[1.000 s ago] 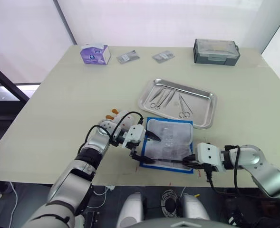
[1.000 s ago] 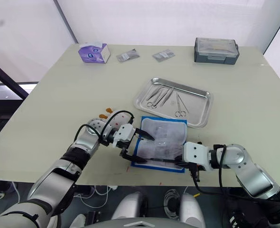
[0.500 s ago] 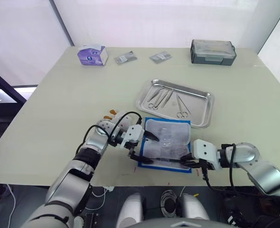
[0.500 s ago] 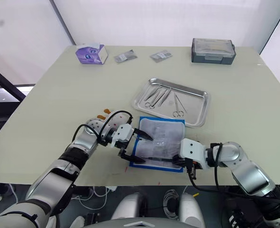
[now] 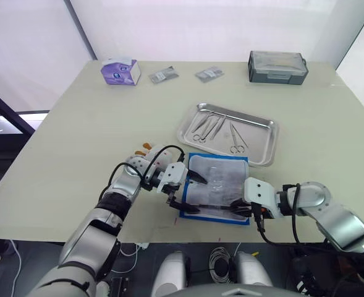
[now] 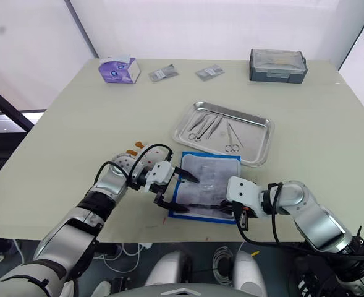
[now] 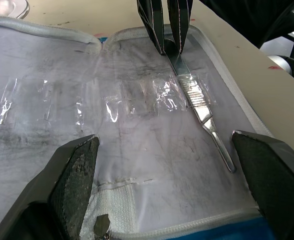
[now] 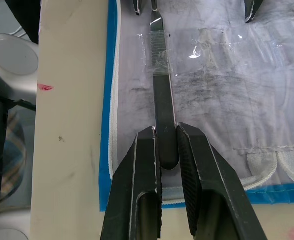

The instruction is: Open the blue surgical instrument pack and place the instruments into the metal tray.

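- Our right gripper [image 8: 167, 150] is clamped on the end of a scalpel handle [image 8: 161, 110] lying in the opened blue surgical instrument pack [image 5: 217, 189], just beside the metal tray [image 5: 228, 132].
- Left gripper [image 7: 156, 190] fingers are spread wide on the lining.
- Risk: the clear pocket strap [image 7: 179, 92] snags the handle, so the pack drags or our grip slips.

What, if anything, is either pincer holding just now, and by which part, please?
The right pincer clamps the handle end of a slim metal instrument lying in the open pack. The left pincer holds nothing.
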Motion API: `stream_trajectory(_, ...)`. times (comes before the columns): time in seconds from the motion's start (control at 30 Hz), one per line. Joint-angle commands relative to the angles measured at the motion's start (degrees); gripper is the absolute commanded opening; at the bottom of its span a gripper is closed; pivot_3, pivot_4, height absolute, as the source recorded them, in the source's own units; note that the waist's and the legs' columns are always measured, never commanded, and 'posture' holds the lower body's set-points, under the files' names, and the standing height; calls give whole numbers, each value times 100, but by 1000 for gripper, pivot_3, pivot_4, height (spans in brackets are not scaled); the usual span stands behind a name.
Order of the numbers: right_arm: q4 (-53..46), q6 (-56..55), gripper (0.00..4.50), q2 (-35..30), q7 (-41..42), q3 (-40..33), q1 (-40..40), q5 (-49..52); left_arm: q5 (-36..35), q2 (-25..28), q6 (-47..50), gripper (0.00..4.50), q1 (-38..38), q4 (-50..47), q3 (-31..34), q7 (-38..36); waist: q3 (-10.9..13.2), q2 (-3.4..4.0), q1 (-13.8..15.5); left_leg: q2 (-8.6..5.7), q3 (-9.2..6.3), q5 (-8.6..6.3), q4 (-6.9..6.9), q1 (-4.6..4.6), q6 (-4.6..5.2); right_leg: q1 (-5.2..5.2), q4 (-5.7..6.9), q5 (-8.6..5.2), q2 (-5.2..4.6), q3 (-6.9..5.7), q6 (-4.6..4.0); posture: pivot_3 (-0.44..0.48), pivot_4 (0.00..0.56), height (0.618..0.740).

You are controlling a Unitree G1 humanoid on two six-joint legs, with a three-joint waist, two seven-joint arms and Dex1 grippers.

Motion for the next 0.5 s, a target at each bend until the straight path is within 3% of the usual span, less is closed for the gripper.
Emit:
stream_trajectory(0.03, -191, 27, 24, 59, -122, -23, -85, 43, 566, 116, 33, 4500, 210, 468, -227, -101, 1, -1, 0, 0, -2, 0, 0, -1, 0, 0, 0, 0, 0, -1, 0, 0, 150, 727)
stream_trajectory(0.5, -465, 182, 24, -195, -66, -96, -306, 103, 585, 89, 3, 4500, 192, 531, -225, -63, 4, 1, 1, -2, -6, 0, 1, -4, 0, 0, -2, 0, -2, -4, 0, 0, 150, 727)
